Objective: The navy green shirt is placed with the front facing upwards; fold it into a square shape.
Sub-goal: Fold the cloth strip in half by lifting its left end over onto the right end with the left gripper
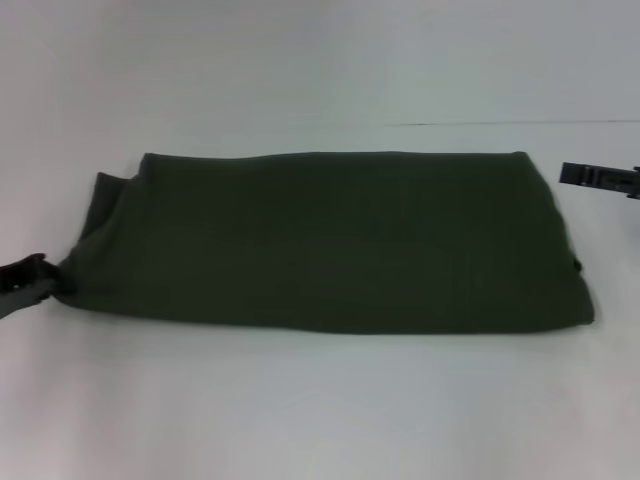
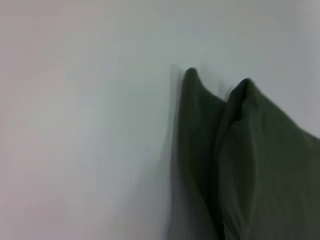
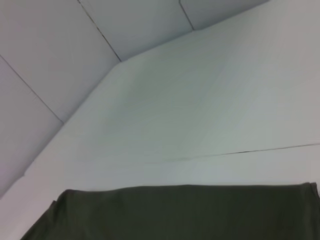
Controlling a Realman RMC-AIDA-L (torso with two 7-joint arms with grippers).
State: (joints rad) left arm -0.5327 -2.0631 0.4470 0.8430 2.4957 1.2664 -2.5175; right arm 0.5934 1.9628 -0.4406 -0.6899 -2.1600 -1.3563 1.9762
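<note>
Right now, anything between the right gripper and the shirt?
Head view: only a bare strip of white table separates the right gripper from the navy green shirt.

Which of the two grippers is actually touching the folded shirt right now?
The left gripper: it meets the navy green shirt at its near left corner, where the cloth bunches. The right gripper sits apart, just off the far right corner.

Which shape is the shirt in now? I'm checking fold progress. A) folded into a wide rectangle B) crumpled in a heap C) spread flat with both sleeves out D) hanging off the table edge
A: the navy green shirt lies on the white table as a wide rectangle, no sleeves or lettering showing, with the left tool at its left corner.
</note>
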